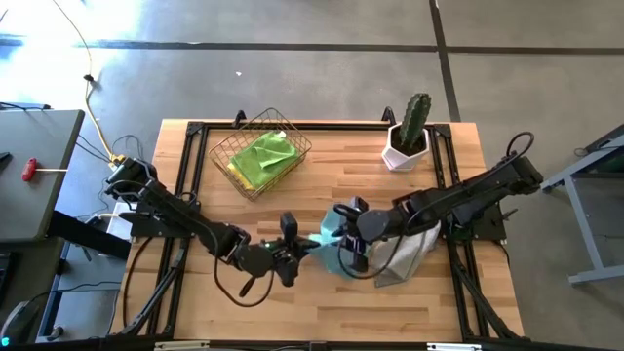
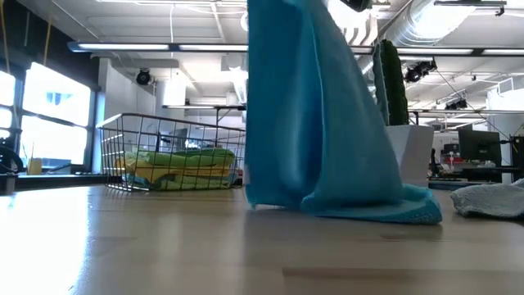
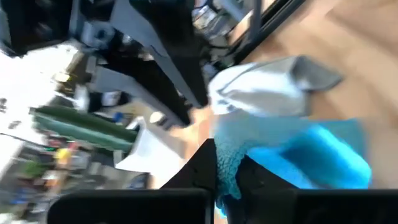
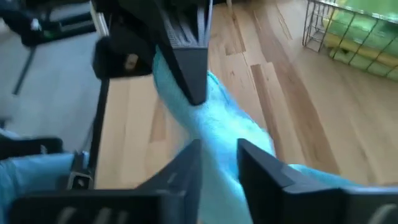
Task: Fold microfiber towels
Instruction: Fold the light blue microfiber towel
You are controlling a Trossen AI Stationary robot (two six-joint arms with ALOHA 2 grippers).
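Observation:
A light blue towel point(image 1: 330, 237) hangs between my two grippers above the table's near middle; in the low view the towel point(image 2: 311, 123) drops from above. My left gripper point(image 1: 304, 249) comes from the table's left and is shut on it. My right gripper point(image 4: 219, 165) comes from the right; its fingers stand apart with the towel running between them. A grey towel point(image 1: 408, 252) lies crumpled on the table under my right arm. A green towel point(image 1: 261, 156) lies in the wire basket point(image 1: 222, 154), with a yellow one point(image 2: 155, 174) under it. My left gripper pinches an upper edge of the light blue towel point(image 3: 225, 163) between its two fingers, coming nearly level from the table's left. The towel hangs below the hold, and its lower end point(image 2: 368, 209) lies bunched on the table. My right gripper: I cannot tell whether its parted fingers touch the towel between them.
The wire basket stands at the far left of the table. A cactus in a white pot point(image 1: 408, 136) stands at the far right. Bare wood lies along the near edge point(image 1: 322, 312) and at the table's middle.

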